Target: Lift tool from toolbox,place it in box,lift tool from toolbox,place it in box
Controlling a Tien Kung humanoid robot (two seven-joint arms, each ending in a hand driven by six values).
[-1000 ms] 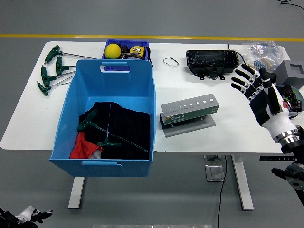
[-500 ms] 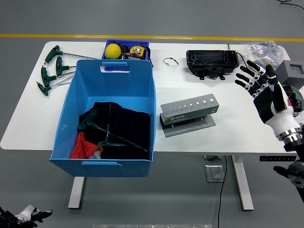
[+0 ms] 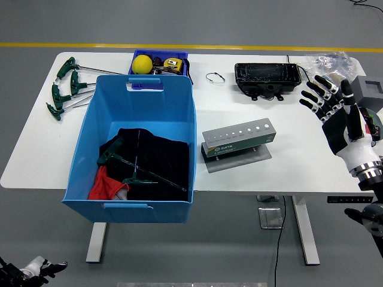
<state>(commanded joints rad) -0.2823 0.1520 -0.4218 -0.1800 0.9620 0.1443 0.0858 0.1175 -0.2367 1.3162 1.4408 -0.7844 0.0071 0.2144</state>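
T-handle tools (image 3: 134, 170), 2 of them, lying inside the blue box (image 3: 179, 128) on dark cloth, more waiting at table's far left (image 3: 63, 89), right hand (image 3: 335, 110) hovering empty, fingers spread, over the right edge.

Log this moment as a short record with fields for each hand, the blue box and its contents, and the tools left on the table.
right hand: right hand raised over the table's right end, fingers spread, holding nothing
left hand: left hand low at the bottom left corner, below the table; finger state unclear
box: blue box at the table's left-centre
in box: two green T-handle wrenches on black and red cloth
left on table: green T-handle wrenches left of the box
holder: grey tool holder right of the box
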